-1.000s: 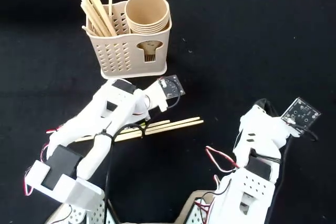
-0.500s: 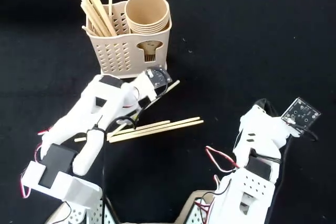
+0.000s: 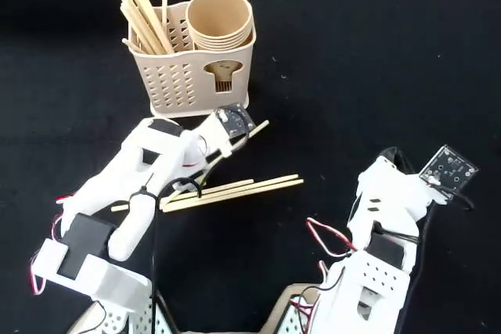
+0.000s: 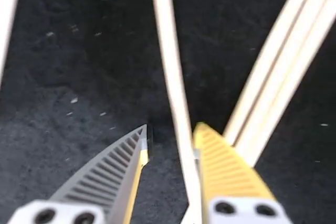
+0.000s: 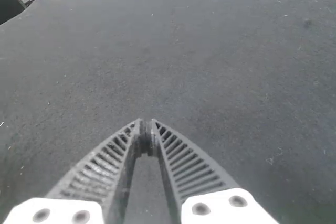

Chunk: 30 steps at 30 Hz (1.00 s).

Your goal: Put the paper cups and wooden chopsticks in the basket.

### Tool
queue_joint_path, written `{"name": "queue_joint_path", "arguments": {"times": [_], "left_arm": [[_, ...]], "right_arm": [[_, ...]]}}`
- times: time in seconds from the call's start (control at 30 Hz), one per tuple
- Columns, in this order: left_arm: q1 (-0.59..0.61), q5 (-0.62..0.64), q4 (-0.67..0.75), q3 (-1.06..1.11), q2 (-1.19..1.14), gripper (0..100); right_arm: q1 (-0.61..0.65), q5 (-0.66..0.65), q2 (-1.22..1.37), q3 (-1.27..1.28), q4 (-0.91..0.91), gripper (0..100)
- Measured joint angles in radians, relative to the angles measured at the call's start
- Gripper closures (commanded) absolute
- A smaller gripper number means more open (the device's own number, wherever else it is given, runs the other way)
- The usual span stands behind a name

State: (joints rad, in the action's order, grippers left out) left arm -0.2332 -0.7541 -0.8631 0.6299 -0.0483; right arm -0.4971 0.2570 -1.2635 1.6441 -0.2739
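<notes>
Your black table (image 3: pixel 376 60) carries both white arms. The left arm (image 3: pixel 149 170) stretches toward the basket, and the right arm (image 3: pixel 387 217) sits folded back near the table's near edge, well apart from the task's things.

The beige perforated basket (image 3: pixel 188 84) stands upright at the far side. A stack of paper cups (image 3: pixel 221 13) sits in one compartment and a bundle of wooden chopsticks (image 3: pixel 145 17) leans in the other.

A few loose chopsticks (image 3: pixel 250 186) lie flat on the table between the basket and the arms.

Your left gripper (image 4: pixel 173 128) has its jaws apart around a single chopstick (image 4: pixel 168 51). The stick lies against the yellow finger (image 4: pixel 226 166), with a gap on the grey finger's side. Its far end points toward the basket's foot.

Your right gripper (image 5: pixel 145 127) is closed on nothing, tips touching over bare cloth.
</notes>
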Motion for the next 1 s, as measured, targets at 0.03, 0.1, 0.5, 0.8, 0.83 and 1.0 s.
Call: {"name": "queue_joint_path", "arguments": {"times": [0.03, 0.1, 0.5, 0.8, 0.83, 1.0], "left_arm": [[-0.002, 0.002, 0.000, 0.000, -0.002, 97], [-0.003, 0.002, 0.000, 0.000, -0.005, 97], [-0.012, 0.002, -0.015, 0.011, 0.044, 97], [-0.005, 0.002, -0.152, 0.011, 0.172, 97], [-0.005, 0.002, -0.169, 0.011, 0.175, 97], [-0.026, -0.069, -0.293, 0.011, 0.178, 97]], "right_arm": [[0.000, 0.000, 0.000, 0.000, 0.000, 96.3], [0.000, 0.000, 0.000, 0.000, 0.000, 96.3], [0.000, 0.000, 0.000, 0.000, 0.000, 96.3], [0.000, 0.000, 0.000, 0.000, 0.000, 96.3], [0.000, 0.000, 0.000, 0.000, 0.000, 96.3], [0.000, 0.000, 0.000, 0.000, 0.000, 96.3]]}}
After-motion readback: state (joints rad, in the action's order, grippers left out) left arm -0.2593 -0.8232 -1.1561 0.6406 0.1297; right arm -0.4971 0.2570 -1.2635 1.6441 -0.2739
